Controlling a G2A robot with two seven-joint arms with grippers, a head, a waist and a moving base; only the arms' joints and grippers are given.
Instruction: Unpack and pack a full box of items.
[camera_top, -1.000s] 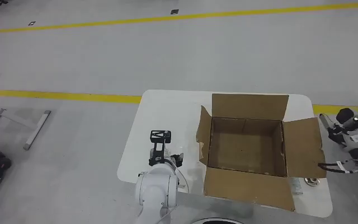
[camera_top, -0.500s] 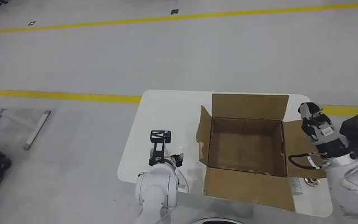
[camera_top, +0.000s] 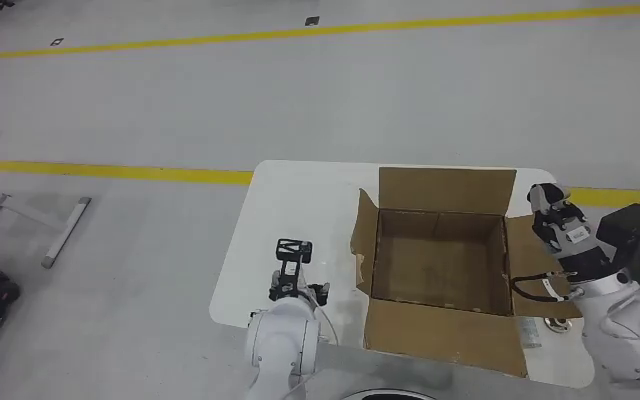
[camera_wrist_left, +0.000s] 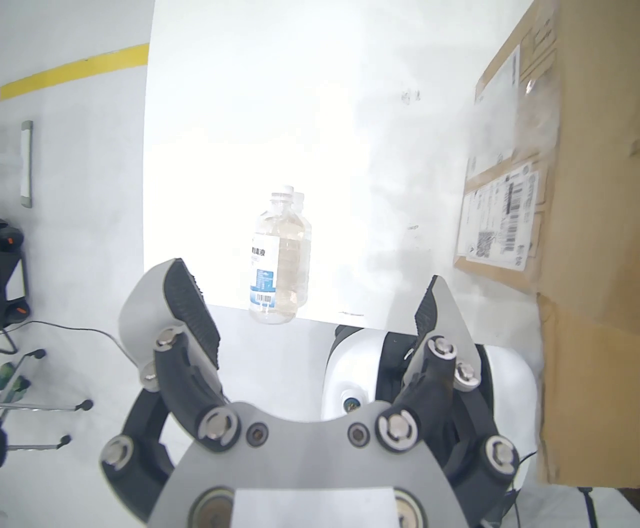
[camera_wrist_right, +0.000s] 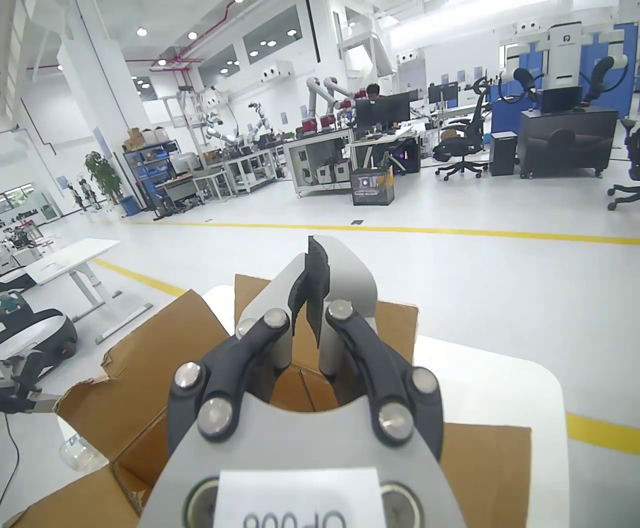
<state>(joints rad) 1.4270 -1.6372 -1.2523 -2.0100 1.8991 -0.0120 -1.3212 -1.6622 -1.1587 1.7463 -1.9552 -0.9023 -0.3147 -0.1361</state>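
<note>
- White table (camera_top: 300, 200): rounded corners. The near edge is partly hidden under my arms.
- Cardboard box (camera_top: 440, 260): sits on the right half of the table with all four flaps folded outward. From the top I see its bare brown floor. The inner walls are shadowed, so the corners are hard to read. In the left wrist view only one outer side shows, and that side is hazy.
- Right gripper (camera_top: 548, 195): over the box's right flap, near the table's right edge. In its own wrist view (camera_wrist_right: 315, 265) the black pads are pressed together with nothing between them. The gripper body hides much of the box behind it.
- Left gripper (camera_top: 292, 247): over the table's left part, well apart from the box. In its own wrist view (camera_wrist_left: 305, 275) the fingers are spread wide and hold nothing.
- Bottles (camera_wrist_left: 277, 260): two clear ones with white caps, upright at the table's near edge, left of the box. One is almost fully hidden behind the other. From the top I can't make them out.
- Shipping labels (camera_wrist_left: 505, 220): stuck on the box's outer side, blurred by glare.
</note>
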